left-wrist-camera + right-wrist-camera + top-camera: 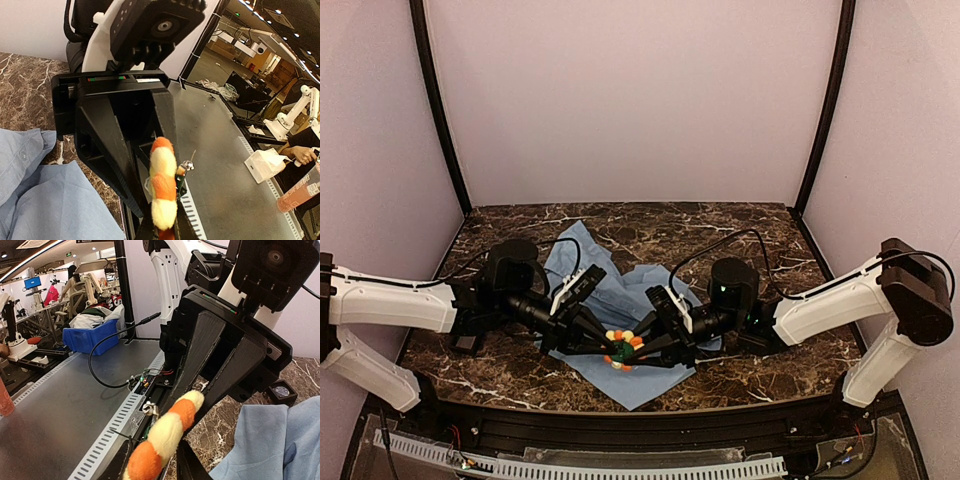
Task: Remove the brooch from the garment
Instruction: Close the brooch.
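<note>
Left gripper (603,343) first: it's pinched right down, jaws all but together, nipping the near edge of the small flower-shaped brooch (163,185), with its orange, yellow and red rounded petals. From the wrist views the brooch stands edge-on, a plump striped rim poking up between the black jaws.

Opposite it, the right gripper (642,347) comes in nose to nose. Its jaws are partly open and stand one on either side of the brooch. Whether they actually bite on it, I can't tell from here.

Under both sits the large light blue thin-fabric shirt (620,290), rumpled across the dark brown marbled table (750,230). The brooch is over the shirt's near part, close to the table's front edge. It is no longer pinned on but already loose.

My read: the brooch is already off the shirt, held up in the air between the grippers. Next, the right jaws need a firm hold. Then it's a clean move away from the cloth without dragging the shirt along, because that thin fabric looks ready to lift.

Counting up: one brooch, one shirt, two grippers, and one small black square pad (281,390) on the marble beyond the left gripper.
</note>
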